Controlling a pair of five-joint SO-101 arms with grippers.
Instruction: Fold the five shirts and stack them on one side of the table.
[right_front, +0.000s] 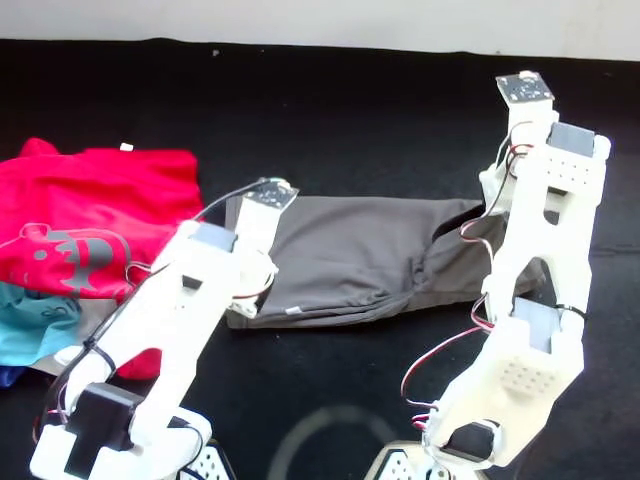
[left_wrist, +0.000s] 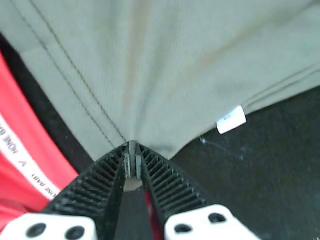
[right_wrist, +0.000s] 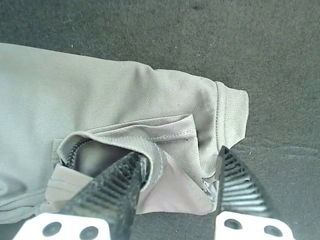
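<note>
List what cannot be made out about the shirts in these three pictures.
- High view: how many shirts lie under the red shirt. It covers part of the teal shirt, and the picture's left edge cuts off the pile.
- High view: the right end of the grey shirt, behind the right arm.
- Right wrist view: whether the open right tool touches the cloth.

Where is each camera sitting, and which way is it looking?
High view: sits up high, looks down over the black table; shows the left arm, right arm, grey shirt and red shirt.
Left wrist view: sits on the left wrist, looks along the left fingers, shut on the grey shirt's edge.
Right wrist view: sits on the right wrist, looks down at the grey shirt's corner past the open right fingers.
Shared: all three show the grey shirt.
</note>
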